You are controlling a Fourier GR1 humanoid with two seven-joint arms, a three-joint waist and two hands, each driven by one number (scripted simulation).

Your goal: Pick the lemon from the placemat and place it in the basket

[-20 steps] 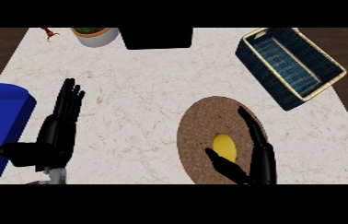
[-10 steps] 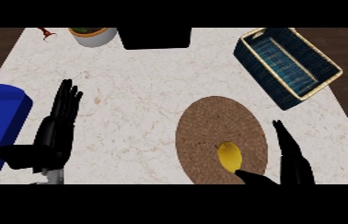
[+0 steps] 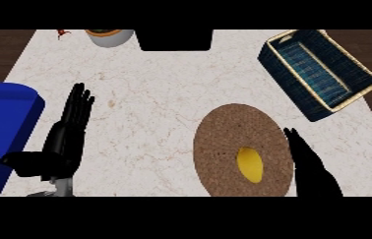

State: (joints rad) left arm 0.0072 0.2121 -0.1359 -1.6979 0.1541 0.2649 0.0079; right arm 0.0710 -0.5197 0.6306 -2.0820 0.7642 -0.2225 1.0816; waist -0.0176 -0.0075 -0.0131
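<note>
Shifted rightward off the lemon (image 3: 249, 164) since a second ago, the right hand (image 3: 311, 166) now lies along the edge of the round brown placemat (image 3: 222, 134) on the pale marbled counter (image 3: 160, 95), fingers straight and together, holding nothing. Just left of those fingers the lemon rests on the placemat, and the basket (image 3: 289, 80) stands beyond the fingertips. The left hand (image 3: 62, 144) lies flat, its fingers straight.

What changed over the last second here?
The right robot hand slid rightward off the placemat to its right edge, open, holding nothing. The lemon shifted slightly nearer on the mat. The left robot hand and basket stayed put.
</note>
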